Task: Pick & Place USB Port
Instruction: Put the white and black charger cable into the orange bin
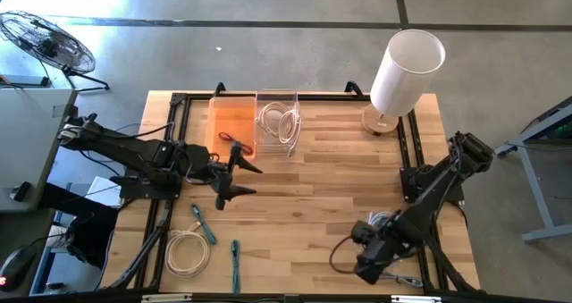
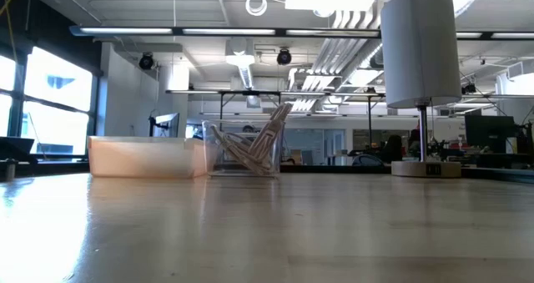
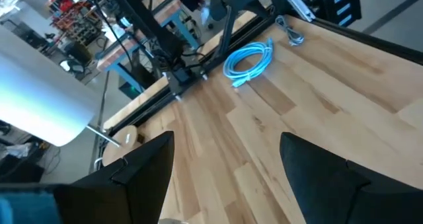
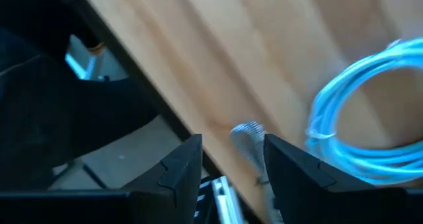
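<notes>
A light-blue coiled cable [image 1: 382, 221] [image 3: 250, 59] [image 4: 370, 118] lies flat on the table near the right frame rail. My right gripper [image 1: 368, 264] [image 4: 231, 145] hangs beside it, pointing steeply down, open and holding nothing. The looped end of a bundled grey cable shows on the wood beyond the gap between its fingers. My left gripper [image 1: 254, 180] [image 3: 226, 141] hovers open and nearly level in front of the orange tray [image 1: 234, 124]. A white coiled cable [image 1: 186, 252] lies at the near left. Neither gripper shows in the low view.
A clear box [image 1: 277, 122] [image 2: 242, 149] holding a coiled cable stands beside the orange tray [image 2: 142, 156] at the far edge. A white lamp [image 1: 402, 66] [image 2: 421, 49] stands at the far right. Two teal pieces [image 1: 202, 223] [image 1: 234, 265] lie near left. A black frame rail [image 1: 416, 151] borders the table.
</notes>
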Robot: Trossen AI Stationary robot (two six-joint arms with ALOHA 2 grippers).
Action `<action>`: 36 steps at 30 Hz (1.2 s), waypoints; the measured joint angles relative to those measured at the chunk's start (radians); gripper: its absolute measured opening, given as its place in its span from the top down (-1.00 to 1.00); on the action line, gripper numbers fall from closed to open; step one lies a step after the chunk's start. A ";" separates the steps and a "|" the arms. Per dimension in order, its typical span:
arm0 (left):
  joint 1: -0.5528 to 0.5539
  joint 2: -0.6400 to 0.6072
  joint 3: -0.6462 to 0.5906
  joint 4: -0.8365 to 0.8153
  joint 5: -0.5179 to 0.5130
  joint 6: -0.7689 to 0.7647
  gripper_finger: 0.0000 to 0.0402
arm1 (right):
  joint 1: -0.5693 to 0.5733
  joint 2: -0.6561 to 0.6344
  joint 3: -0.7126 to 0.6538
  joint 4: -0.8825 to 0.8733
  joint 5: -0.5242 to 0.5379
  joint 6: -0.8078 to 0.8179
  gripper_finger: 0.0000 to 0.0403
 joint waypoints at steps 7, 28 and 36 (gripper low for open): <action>-0.006 0.000 0.000 -0.032 0.000 -0.010 -0.34 | 0.073 0.087 0.000 0.105 -0.060 0.099 0.24; -0.004 0.000 -0.001 -0.075 -0.001 -0.064 -0.34 | 0.128 0.331 0.000 0.024 -0.260 0.076 0.24; -0.004 0.000 -0.001 -0.085 0.000 -0.064 -0.34 | 0.135 0.331 0.000 0.032 -0.170 0.061 0.24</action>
